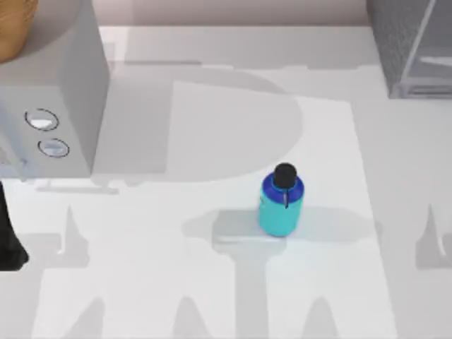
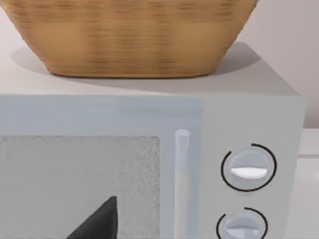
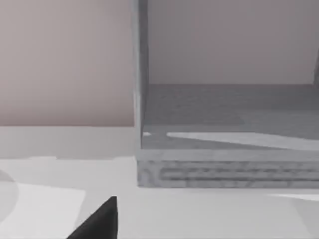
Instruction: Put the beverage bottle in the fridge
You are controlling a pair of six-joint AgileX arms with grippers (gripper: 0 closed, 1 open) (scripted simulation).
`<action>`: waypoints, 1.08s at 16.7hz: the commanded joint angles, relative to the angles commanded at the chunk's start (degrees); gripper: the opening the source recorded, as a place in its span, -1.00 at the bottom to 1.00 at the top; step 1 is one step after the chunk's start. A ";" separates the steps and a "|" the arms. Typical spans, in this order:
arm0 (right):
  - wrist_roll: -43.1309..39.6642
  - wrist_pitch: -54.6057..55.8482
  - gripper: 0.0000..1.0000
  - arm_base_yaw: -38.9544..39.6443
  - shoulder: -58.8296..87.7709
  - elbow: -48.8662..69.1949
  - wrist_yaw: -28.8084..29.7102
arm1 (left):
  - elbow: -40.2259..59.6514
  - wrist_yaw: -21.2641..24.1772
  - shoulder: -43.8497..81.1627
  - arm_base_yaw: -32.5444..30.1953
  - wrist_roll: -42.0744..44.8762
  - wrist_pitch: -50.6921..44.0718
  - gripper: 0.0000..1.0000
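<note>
The beverage bottle (image 1: 282, 201) stands upright in the middle of the table, with a turquoise body, a dark blue shoulder and a black cap. Nothing touches it. The fridge (image 1: 413, 46) is the dark grey speckled cabinet at the far right corner; in the right wrist view the fridge (image 3: 224, 164) faces the camera with a pale frame edge and a grey floor inside. A dark part of my right gripper (image 3: 99, 224) shows low in that view, well short of the fridge. A dark piece of my left arm (image 1: 10, 240) sits at the table's left edge, and my left gripper (image 2: 99, 224) points at the microwave.
A light grey microwave (image 1: 49, 92) with two round dials stands at the far left, with a woven basket (image 2: 129, 35) on top. A patch of light covers the table's middle, under the bottle.
</note>
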 joint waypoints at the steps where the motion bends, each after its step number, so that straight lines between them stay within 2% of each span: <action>1: 0.00 0.00 1.00 0.00 0.00 0.00 0.00 | 0.00 0.00 0.00 0.00 0.00 0.00 1.00; 4: -0.14 1.23 1.00 0.40 1.74 -0.04 -0.07 | 0.00 0.00 0.00 0.00 0.00 0.00 1.00; 8: -0.62 9.13 1.00 3.08 11.93 0.59 -0.81 | 0.00 0.00 0.00 0.00 0.00 0.00 1.00; 18: -1.39 49.08 1.00 16.94 60.38 6.38 -5.61 | 0.00 0.00 0.00 0.00 0.00 0.00 1.00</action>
